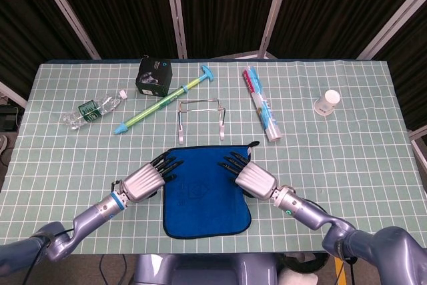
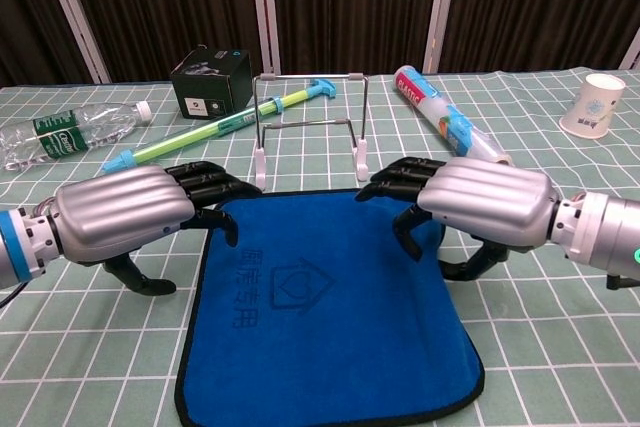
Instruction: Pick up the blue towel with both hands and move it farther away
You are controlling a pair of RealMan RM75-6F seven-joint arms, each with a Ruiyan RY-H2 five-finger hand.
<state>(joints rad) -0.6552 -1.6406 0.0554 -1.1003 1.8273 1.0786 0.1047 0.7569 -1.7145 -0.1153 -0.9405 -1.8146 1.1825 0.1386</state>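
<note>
The blue towel [image 1: 205,191] lies flat on the near middle of the table [image 1: 373,138]. Your left hand [image 1: 143,181] is at its far left corner, your right hand [image 1: 250,177] over its far right corner. Both hands have spread fingers and hold nothing. A wire stand [image 1: 200,118] sits just beyond the towel.

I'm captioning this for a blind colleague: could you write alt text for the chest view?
Two metal robot hands, left hand and right hand, hover open at the far corners of a flat blue towel on a checked green table. Behind stand a wire rack, black box, bottle and paper cup.
</note>
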